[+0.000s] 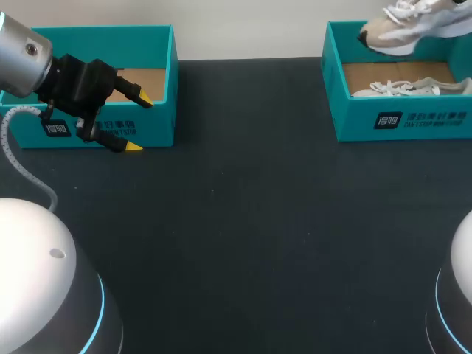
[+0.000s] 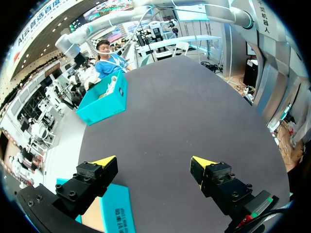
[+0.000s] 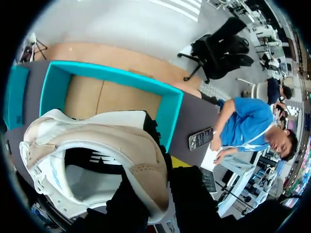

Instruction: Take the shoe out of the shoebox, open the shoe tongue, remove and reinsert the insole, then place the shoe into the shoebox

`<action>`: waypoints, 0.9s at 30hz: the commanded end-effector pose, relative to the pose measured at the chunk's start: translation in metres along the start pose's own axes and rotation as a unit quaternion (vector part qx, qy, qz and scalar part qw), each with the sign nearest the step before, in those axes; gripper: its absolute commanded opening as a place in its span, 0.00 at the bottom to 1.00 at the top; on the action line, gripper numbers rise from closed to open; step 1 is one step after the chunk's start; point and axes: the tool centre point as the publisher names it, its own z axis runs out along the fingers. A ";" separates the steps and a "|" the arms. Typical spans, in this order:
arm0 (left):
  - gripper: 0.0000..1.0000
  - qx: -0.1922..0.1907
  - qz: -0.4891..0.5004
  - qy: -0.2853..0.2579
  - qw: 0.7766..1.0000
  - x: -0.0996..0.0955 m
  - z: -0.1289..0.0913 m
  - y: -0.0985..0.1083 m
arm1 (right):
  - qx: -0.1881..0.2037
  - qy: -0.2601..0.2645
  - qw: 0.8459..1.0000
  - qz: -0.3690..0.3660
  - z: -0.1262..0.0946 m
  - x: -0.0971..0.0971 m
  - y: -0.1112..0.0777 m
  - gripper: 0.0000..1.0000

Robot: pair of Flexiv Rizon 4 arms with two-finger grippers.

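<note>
A beige and white shoe [image 1: 417, 22] hangs above the right teal shoebox [image 1: 402, 118]. In the right wrist view my right gripper [image 3: 165, 182] is shut on the heel collar of this shoe [image 3: 97, 145], with the open box [image 3: 112, 97] below it. The base of my right arm shows in the head view. A second white shoe [image 1: 409, 87] lies inside that box. My left gripper [image 1: 139, 123] hovers open and empty at the front wall of the left teal box [image 1: 158, 66]. In the left wrist view its fingers [image 2: 153, 162] stand wide apart over the dark table.
The left teal box [image 2: 116, 213] lies partly under my left gripper and shows a bare cardboard floor. The far shoebox [image 2: 104, 99] stands across the black table top [image 1: 243, 221], which spreads between the two boxes.
</note>
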 end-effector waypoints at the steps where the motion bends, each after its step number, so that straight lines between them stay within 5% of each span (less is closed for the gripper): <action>1: 1.00 -0.001 0.000 0.000 1.000 0.001 0.000 0.000 | 0.025 0.015 0.999 0.030 -0.003 -0.005 0.009 0.00; 14: 1.00 -0.001 0.000 0.000 1.000 0.001 0.000 0.000 | 0.025 0.015 0.999 0.030 -0.003 -0.005 0.009 0.00; 27: 1.00 -0.001 0.000 0.000 1.000 0.001 0.000 0.000 | 0.018 0.003 0.991 0.134 0.001 0.007 -0.001 0.00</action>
